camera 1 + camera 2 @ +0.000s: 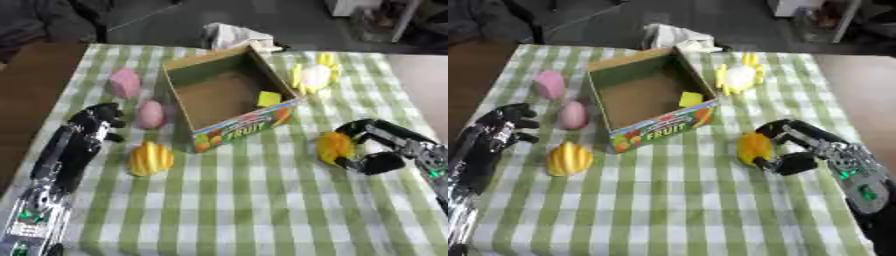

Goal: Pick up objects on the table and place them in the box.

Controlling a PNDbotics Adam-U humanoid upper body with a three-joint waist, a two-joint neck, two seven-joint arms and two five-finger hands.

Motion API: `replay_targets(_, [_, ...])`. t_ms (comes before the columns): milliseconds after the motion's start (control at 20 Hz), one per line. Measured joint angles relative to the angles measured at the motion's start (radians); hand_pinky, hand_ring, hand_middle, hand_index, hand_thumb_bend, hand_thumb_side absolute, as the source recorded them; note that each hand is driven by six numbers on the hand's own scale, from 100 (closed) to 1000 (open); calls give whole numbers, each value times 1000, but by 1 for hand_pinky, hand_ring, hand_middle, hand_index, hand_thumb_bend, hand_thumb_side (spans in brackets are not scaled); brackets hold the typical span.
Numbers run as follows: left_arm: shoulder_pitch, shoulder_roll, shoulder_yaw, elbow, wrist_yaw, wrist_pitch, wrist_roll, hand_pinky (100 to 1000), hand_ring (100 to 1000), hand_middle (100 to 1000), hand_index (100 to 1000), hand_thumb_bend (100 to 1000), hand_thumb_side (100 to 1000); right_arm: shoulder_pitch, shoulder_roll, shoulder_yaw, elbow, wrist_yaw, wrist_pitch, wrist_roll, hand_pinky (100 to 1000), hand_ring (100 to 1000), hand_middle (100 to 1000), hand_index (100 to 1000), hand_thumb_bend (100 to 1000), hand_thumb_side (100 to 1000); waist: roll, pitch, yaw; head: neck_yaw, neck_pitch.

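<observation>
On the green-checked worktop (pixel 262 200), right of the open cardboard box (pixel 229 95): right robot hand (pixel 378 145) curled round an orange fruit (pixel 334 147). Left robot hand (pixel 94 125) at the left edge, fingers loosely curled, holding nothing. Near it, a yellow ridged fruit (pixel 150 158) and two pink pieces (pixel 150 114) (pixel 124 82). Inside the box, a small yellow piece (pixel 269 98). Beyond its right wall, a yellow-and-white item (pixel 315 75).

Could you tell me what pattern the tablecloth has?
The tablecloth is a green-and-white check, clearest in the left eye view.
</observation>
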Motion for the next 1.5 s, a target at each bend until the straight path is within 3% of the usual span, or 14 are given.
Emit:
replay_targets(150, [0, 0, 0, 0, 0, 0, 0, 616, 711, 688, 795, 155, 626, 1, 3, -6, 1, 8, 11, -115, 667, 659, 392, 497, 265, 100, 0, 0, 0, 1, 0])
replay_targets(300, [0, 0, 0, 0, 0, 0, 0, 616, 711, 688, 795, 155, 626, 4, 3, -7, -11, 7, 18, -233, 663, 646, 378, 479, 244, 100, 0, 0, 0, 2, 0])
replay_targets(450, [0, 0, 0, 0, 0, 0, 0, 616, 711, 688, 795, 156, 626, 4, 0, -7, -53, -14, 20, -287, 667, 652, 394, 496, 232, 102, 0, 0, -1, 3, 0])
replay_targets(850, [0, 0, -3, 0, 0, 1, -1, 616, 710, 687, 794, 156, 626, -17, -36, 5, -170, -101, 41, -246, 672, 651, 408, 510, 229, 100, -1, -5, 6, 0, 0])
replay_targets(1100, [8, 0, -14, 3, 1, 0, -11, 616, 711, 687, 795, 155, 626, -137, -35, 43, -199, -107, 35, -181, 680, 653, 422, 525, 229, 100, 5, -21, 30, -12, 0])
replay_targets(1500, [12, -9, -31, 7, 7, -2, -29, 617, 711, 687, 795, 155, 627, -334, 121, 50, -38, -24, 24, -93, 697, 676, 482, 598, 222, 113, 21, -24, 69, -49, 0])
